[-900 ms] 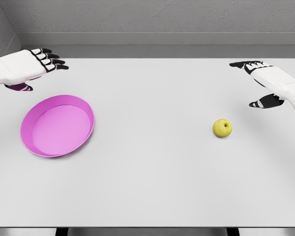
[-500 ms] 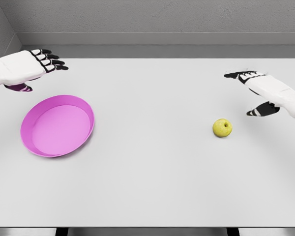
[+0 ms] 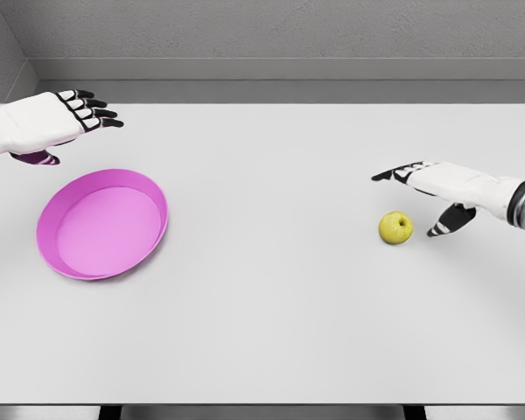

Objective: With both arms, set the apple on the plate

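Round pink plate (image 3: 102,224): no text or marking.
Small yellow-green apple (image 3: 395,227): no label or sticker legible, though it shows too small to be sure.
White flat tabletop (image 3: 271,306): no print, numbers or signs.
Grey back wall (image 3: 271,31): no signage.

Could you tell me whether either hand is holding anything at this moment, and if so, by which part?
Nothing is held. The right hand is open beside the apple, not touching it; the left hand is open beyond the plate.

Plate (image 3: 102,224) left on table (image 3: 271,332), apple (image 3: 395,227) right.
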Motion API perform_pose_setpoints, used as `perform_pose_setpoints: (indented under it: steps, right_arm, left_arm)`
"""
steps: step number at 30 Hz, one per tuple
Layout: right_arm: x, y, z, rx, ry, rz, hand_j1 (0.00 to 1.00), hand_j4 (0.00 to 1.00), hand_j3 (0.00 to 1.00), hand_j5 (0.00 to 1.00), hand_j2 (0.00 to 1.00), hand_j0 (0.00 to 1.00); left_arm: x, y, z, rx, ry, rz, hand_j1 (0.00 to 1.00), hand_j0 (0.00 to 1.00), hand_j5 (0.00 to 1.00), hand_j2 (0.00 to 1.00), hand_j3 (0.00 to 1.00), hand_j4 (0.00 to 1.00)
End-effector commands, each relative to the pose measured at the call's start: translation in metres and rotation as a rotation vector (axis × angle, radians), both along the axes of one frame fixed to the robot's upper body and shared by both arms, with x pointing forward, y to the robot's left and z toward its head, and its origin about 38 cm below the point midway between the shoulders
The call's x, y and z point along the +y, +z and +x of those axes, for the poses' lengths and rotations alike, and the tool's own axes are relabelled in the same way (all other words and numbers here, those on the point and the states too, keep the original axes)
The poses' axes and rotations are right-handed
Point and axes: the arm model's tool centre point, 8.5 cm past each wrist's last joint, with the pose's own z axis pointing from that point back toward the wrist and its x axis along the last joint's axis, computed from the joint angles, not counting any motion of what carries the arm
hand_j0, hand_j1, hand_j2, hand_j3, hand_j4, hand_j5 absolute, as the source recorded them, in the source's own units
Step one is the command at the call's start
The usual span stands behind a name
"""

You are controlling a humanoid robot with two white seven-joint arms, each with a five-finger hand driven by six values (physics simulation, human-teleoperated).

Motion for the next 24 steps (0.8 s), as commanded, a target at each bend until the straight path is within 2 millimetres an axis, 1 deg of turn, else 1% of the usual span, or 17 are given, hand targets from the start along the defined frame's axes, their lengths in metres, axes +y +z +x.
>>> perform_pose_setpoints:
  steps: [1, 5, 11, 13, 19, 20, 21, 23, 24]
  right_arm:
    - [0.004, -0.01, -0.003, 0.031, 0.005, -0.006, 1.0, 1.0, 1.0, 1.0, 1.0, 1.0]
    - [0.004, -0.01, -0.003, 0.047, 0.012, -0.016, 1.0, 1.0, 1.0, 1.0, 1.0, 1.0]
    - [0.009, -0.022, -0.007, 0.081, 0.023, -0.027, 1.0, 1.0, 1.0, 1.0, 1.0, 1.0]
    - [0.013, -0.026, -0.006, 0.087, 0.022, -0.013, 1.0, 1.0, 1.0, 1.0, 1.0, 1.0]
    - [0.013, -0.027, -0.006, 0.09, 0.023, -0.014, 1.0, 1.0, 1.0, 1.0, 1.0, 1.0]
    - [0.014, -0.031, -0.007, 0.101, 0.026, -0.019, 1.0, 1.0, 1.0, 1.0, 1.0, 1.0]
    - [0.014, -0.032, -0.007, 0.103, 0.027, -0.019, 1.0, 1.0, 1.0, 1.0, 1.0, 1.0]
    - [0.016, -0.026, -0.003, 0.092, 0.033, -0.025, 1.0, 1.0, 1.0, 1.0, 1.0, 1.0]
    - [0.02, -0.026, -0.001, 0.089, 0.039, -0.02, 1.0, 1.0, 1.0, 1.0, 1.0, 1.0]
  left_arm:
    - [-0.001, 0.001, 0.0, -0.001, 0.0, -0.007, 1.0, 1.0, 1.0, 1.0, 1.0, 1.0]
    - [0.0, -0.002, 0.0, 0.021, 0.007, 0.014, 1.0, 1.0, 1.0, 1.0, 1.0, 1.0]
    - [0.0, -0.003, 0.001, 0.024, 0.01, 0.01, 1.0, 1.0, 1.0, 1.0, 1.0, 1.0]
    - [0.001, -0.003, 0.001, 0.025, 0.013, 0.011, 1.0, 1.0, 1.0, 1.0, 1.0, 1.0]
    - [0.004, -0.004, 0.002, 0.028, 0.022, 0.011, 1.0, 1.0, 1.0, 1.0, 1.0, 1.0]
    - [0.004, -0.004, 0.002, 0.028, 0.022, 0.011, 1.0, 1.0, 1.0, 1.0, 1.0, 1.0]
    - [0.004, -0.004, 0.002, 0.026, 0.022, 0.011, 1.0, 1.0, 1.0, 1.0, 1.0, 1.0]
    - [0.004, -0.003, 0.002, 0.025, 0.022, 0.011, 1.0, 1.0, 1.0, 1.0, 1.0, 1.0]
    - [0.004, -0.003, 0.002, 0.025, 0.022, 0.011, 1.0, 1.0, 1.0, 1.0, 1.0, 1.0]
